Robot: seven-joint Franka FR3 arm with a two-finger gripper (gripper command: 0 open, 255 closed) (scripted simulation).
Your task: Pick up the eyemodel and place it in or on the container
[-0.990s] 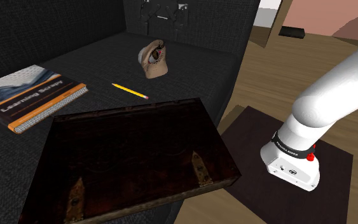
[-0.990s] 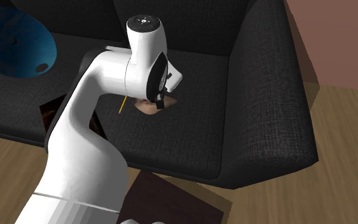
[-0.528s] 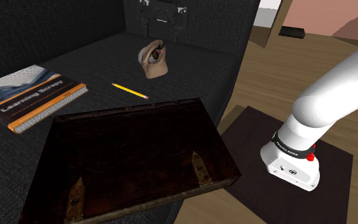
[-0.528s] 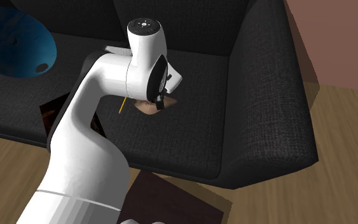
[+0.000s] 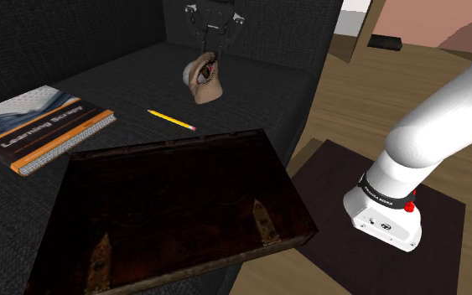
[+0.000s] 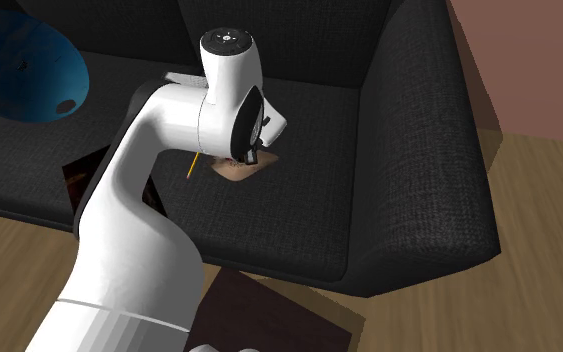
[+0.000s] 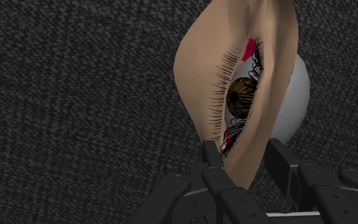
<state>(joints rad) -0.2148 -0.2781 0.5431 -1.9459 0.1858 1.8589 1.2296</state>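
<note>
Eyemodel (image 5: 203,80) sits on far part of black sofa (image 5: 125,75) seat, close to backrest, well apart from the closed dark box (image 5: 168,142) at near edge. Pencil (image 5: 172,119) lies btwn them, book (image 5: 37,126) to the left.

Gripper (image 7: 244,147) is right over the eyemodel, fingers apart, one each side of its lower end. Contact unclear, prob. not clamped yet.

Handling (est.): looks rigid & light. It's a thin skin-tone lid shell around a smooth white ball. The ball is round, so likely slippery, and the lashes look fragile. Best hold is across shell + ball, as the fingers straddle it now, avoiding lash edge.

Hard to see: in second ext. view the arm covers most of the eyemodel & box. Blue rounded obj (image 6: 24,65) is cut off, can't ID. In shoulder view the fingers blend into the dark backrest.
</note>
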